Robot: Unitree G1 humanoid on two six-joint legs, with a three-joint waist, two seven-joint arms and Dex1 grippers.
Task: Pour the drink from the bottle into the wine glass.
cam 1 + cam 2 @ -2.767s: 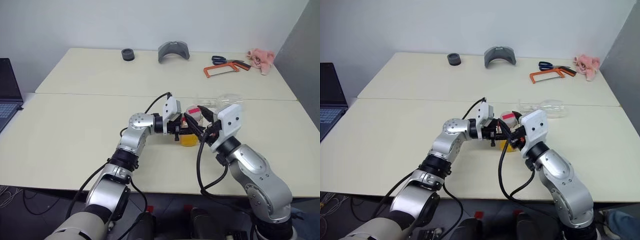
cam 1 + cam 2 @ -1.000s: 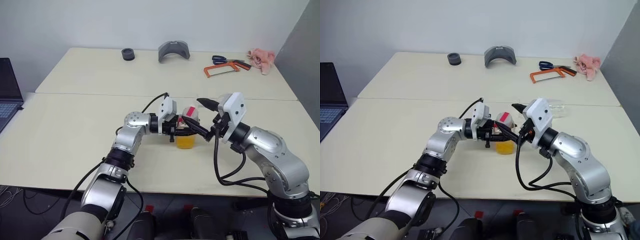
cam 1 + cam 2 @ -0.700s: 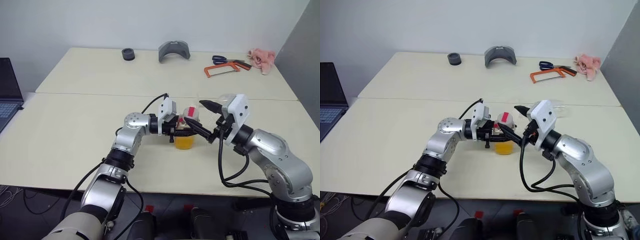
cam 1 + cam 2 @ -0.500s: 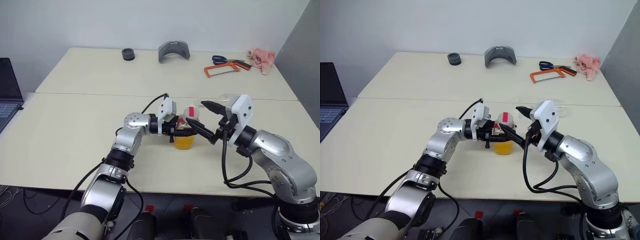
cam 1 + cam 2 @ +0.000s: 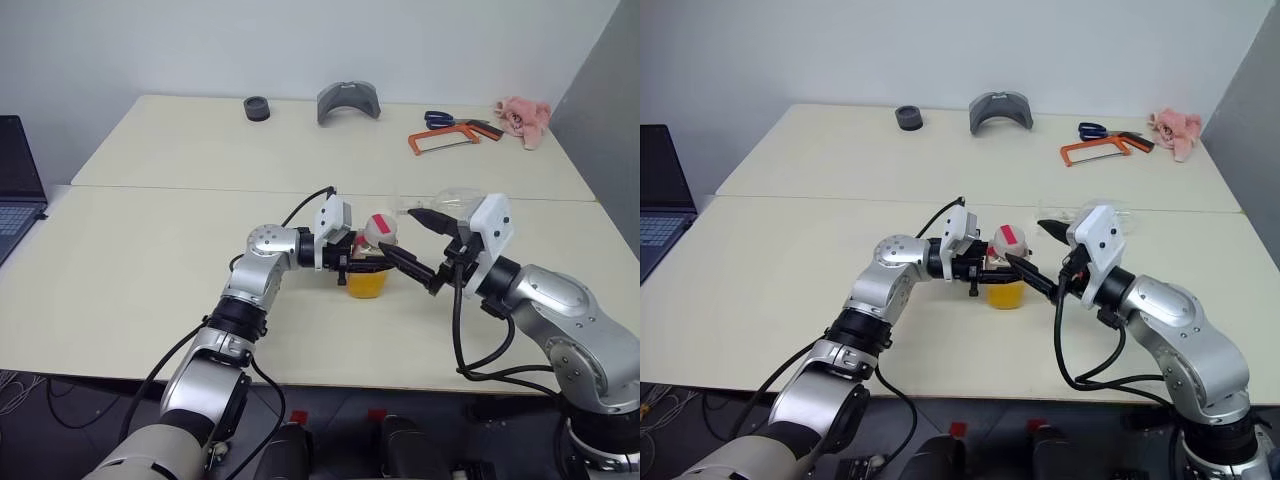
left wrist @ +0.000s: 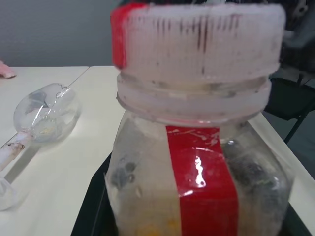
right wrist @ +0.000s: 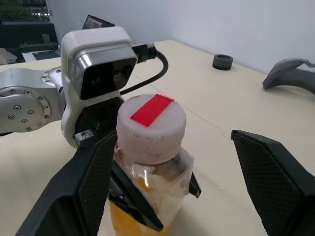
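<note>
The bottle [image 5: 372,262] is held upright above the table, its red-and-white cap [image 5: 381,228] on. The orange drink [image 5: 367,283] fills its lower part. My left gripper [image 5: 354,262] reaches in level from the left and is shut on the bottle's body. My right gripper [image 5: 400,232] hangs open just right of the cap, which sits ahead between its fingers [image 7: 93,182] without touching them. The wine glass [image 5: 455,197] lies on its side on the table behind my right hand; it is also in the left wrist view [image 6: 45,114].
At the far edge of the table [image 5: 150,250] lie a black ring [image 5: 256,108], a grey curved piece [image 5: 348,102], scissors [image 5: 438,119], an orange hacksaw [image 5: 445,140] and a pink cloth [image 5: 522,118]. A laptop [image 5: 15,190] sits at the far left.
My right gripper, earlier around the cap, has opened wider, with the cap still between its fingers. The left gripper and bottle have stayed put.
</note>
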